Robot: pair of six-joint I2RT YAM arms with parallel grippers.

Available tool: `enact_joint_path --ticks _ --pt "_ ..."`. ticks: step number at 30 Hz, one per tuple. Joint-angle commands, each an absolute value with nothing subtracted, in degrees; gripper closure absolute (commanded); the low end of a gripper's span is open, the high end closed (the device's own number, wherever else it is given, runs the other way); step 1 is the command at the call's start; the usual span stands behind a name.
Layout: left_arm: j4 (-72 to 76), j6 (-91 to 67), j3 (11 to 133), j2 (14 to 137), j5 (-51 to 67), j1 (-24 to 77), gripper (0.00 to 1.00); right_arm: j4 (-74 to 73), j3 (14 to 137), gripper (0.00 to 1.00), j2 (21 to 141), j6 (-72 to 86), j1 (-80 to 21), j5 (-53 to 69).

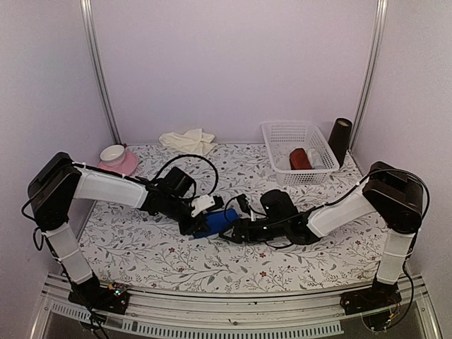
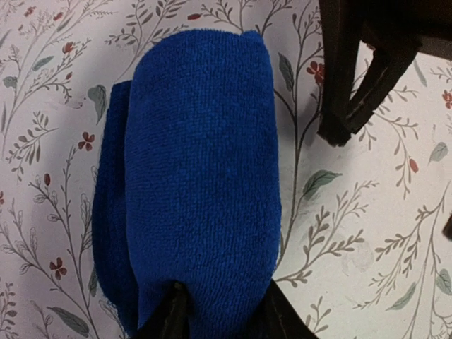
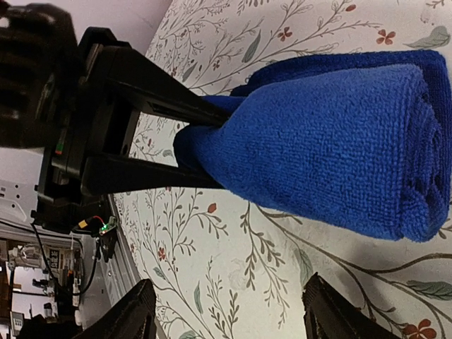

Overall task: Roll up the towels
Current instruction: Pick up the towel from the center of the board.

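From above: rolled blue towel (image 1: 217, 222) lying mid-table (image 1: 141, 258) between left gripper (image 1: 200, 215) and right gripper (image 1: 237, 230); cream towel (image 1: 187, 140) crumpled by the back wall, well apart.

Through the left wrist camera: black fingers (image 2: 169, 314) pinching the near end of the blue towel (image 2: 201, 176).

Through the right wrist camera: own fingers (image 3: 134, 314) spread wide, gripping nothing, just beside the blue towel (image 3: 332, 141); left gripper (image 3: 212, 152) clamped on its far end.
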State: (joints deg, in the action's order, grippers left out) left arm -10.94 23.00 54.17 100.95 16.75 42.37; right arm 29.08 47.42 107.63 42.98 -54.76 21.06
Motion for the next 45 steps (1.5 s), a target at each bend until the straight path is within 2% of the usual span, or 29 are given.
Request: enact_joint_path --ticks 1,5,13,21,25,28,37,42,45 --pt "-17.4 18.0 55.1 103.5 21.2 43.4 0.66 38.9 48.3 0.29 111.2 52.8 -55.2 18.4" --pt "-17.5 16.2 55.5 104.2 23.7 43.5 0.57 41.9 48.2 0.29 113.7 56.9 -55.1 15.9" --pt "-16.3 14.4 55.7 104.8 26.4 43.4 0.53 42.9 51.8 0.32 118.0 59.0 -55.1 12.1" --pt "-17.1 13.4 57.4 107.5 27.7 42.6 0.54 43.6 54.2 0.33 121.5 60.4 -55.2 11.1" --pt "-17.6 12.4 58.2 108.5 29.3 40.3 0.64 43.6 54.4 0.33 122.1 61.3 -55.4 11.5" --pt "-18.1 11.4 58.6 108.9 32.6 38.6 0.66 43.6 54.6 0.33 122.3 62.0 -55.4 11.3" --pt "-19.4 11.2 59.1 109.4 39.1 38.1 0.63 41.7 58.3 0.33 124.8 62.5 -55.4 10.6" --pt "-20.2 11.4 59.8 110.3 40.9 38.0 0.63 41.2 60.2 0.36 125.9 62.0 -55.3 10.9" --pt "-20.4 11.5 59.9 110.7 41.4 37.7 0.63 41.4 61.1 0.42 126.7 61.5 -55.2 11.6"
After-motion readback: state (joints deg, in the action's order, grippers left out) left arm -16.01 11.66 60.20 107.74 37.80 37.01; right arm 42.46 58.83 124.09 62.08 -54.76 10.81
